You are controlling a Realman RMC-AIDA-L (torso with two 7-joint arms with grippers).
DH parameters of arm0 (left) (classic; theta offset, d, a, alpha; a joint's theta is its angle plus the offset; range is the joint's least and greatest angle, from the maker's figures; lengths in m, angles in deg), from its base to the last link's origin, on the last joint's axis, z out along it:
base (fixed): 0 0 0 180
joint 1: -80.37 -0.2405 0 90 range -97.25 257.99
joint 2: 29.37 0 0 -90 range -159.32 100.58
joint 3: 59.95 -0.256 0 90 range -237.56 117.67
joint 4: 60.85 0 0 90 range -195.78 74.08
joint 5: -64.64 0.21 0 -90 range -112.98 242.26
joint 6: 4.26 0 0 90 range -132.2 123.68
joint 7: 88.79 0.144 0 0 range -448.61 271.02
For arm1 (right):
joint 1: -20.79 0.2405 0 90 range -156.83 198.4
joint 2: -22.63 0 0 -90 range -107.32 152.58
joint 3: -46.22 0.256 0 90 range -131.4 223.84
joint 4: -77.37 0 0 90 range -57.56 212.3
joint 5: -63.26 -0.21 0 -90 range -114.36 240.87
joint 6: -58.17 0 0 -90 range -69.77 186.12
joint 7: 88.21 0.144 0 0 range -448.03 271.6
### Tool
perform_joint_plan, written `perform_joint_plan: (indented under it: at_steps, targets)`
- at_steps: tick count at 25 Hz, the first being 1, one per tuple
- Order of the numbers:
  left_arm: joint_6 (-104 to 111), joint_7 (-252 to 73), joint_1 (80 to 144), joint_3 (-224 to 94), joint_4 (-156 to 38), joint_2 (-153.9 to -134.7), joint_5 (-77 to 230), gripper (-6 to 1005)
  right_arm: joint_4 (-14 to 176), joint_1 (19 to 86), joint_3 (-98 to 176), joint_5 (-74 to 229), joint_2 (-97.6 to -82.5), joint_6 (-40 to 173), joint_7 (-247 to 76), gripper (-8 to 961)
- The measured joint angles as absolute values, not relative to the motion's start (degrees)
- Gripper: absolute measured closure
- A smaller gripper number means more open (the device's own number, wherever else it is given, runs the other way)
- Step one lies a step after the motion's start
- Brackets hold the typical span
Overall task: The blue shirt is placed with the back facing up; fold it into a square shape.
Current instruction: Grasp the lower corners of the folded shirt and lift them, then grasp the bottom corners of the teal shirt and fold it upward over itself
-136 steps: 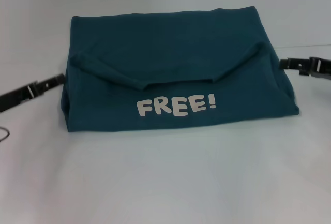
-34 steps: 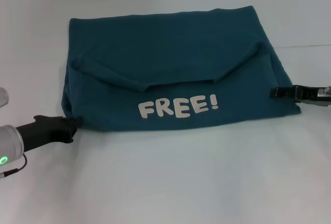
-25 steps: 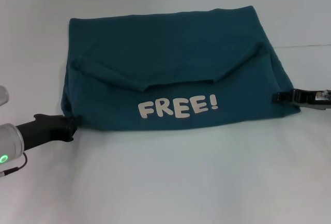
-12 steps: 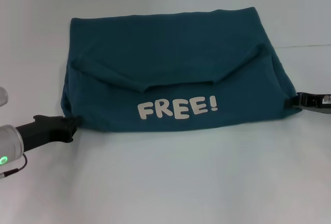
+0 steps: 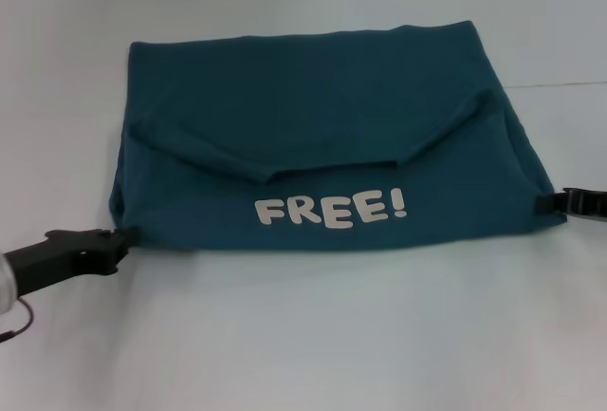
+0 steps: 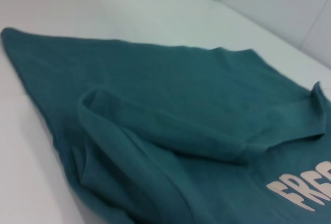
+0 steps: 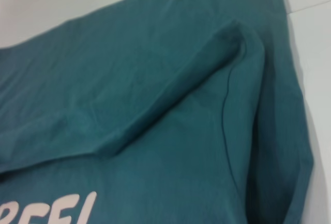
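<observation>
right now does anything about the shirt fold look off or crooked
The blue shirt is a lopsided trapezoid, wider at the near edge, with its sleeve flaps meeting unevenly above the "FREE!" print. The left gripper and right gripper sit at its near corners.

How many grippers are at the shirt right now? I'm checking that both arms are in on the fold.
2. The left gripper is at the blue shirt's near left corner; the right gripper is at its near right edge, mostly out of frame.
</observation>
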State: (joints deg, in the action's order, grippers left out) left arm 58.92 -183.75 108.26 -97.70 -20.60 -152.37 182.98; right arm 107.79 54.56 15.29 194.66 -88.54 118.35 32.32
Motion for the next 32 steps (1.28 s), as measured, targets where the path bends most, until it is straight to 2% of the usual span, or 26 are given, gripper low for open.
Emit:
perform_joint_plan:
  at_steps: [8, 18, 32]
  targets:
    - [67.6, -186.1, 102.9, -96.1, -15.3, -153.19, 183.2, 974, 109.9, 50.2, 18.2, 192.1, -88.39, 126.6, 24.4, 929]
    - [82.4, -185.7, 97.9, -88.5, -14.4, -153.11, 183.4, 971, 117.9, 41.7, 20.9, 192.0, -90.20, 142.2, 15.0, 930]
    - [94.7, -184.9, 91.9, -85.7, -12.9, -153.30, 187.8, 967, 121.1, 33.6, 22.3, 192.4, -90.79, 151.9, 9.5, 930]
